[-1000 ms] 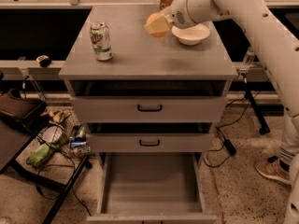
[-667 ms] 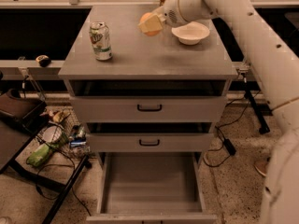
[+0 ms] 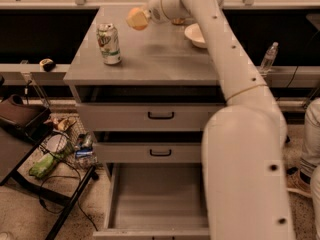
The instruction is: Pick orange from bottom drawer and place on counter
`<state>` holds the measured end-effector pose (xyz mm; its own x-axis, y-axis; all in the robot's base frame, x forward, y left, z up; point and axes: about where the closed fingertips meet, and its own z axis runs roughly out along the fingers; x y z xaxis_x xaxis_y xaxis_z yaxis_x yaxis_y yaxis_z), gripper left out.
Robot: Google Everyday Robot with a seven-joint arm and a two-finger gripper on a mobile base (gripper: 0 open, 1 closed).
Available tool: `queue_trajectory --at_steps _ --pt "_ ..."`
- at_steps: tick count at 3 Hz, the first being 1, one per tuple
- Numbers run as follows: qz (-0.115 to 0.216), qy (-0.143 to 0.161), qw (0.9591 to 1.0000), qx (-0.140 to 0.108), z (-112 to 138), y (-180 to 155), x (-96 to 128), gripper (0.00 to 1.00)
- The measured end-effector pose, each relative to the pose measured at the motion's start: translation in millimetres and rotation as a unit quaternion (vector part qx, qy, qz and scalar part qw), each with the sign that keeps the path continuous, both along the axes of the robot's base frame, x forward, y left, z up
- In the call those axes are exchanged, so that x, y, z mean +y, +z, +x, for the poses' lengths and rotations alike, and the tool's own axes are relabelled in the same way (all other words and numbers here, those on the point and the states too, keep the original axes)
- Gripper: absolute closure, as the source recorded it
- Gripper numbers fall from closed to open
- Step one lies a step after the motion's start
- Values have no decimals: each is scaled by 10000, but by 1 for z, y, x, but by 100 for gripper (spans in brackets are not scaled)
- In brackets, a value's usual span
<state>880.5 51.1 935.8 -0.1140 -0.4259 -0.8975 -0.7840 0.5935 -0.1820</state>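
My gripper hangs over the back left part of the counter, just right of and above a green-and-white drink can. A rounded yellow-orange shape shows at the gripper's tip; I cannot tell whether it is the orange. No orange shows anywhere else. The bottom drawer is pulled out and its grey floor is bare. My white arm rises from the lower right and hides the right side of the cabinet.
A white bowl stands at the back right of the counter. The two upper drawers are shut. A black stand with cables and clutter is on the left floor. A water bottle and a person's leg are at the right.
My gripper has moved left across the counter, from beside the bowl to near the can. The arm now fills more of the right side of the view.
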Motion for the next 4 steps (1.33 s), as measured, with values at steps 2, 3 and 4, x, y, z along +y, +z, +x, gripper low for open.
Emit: queue_trajectory --at_steps 2,3,4 --pt "-450 -396 9981 162 47 -39 29 100" --pt "-611 -716 9942 518 58 -72 19 100" --pt "-635 -833 9922 682 61 -82 15 82"
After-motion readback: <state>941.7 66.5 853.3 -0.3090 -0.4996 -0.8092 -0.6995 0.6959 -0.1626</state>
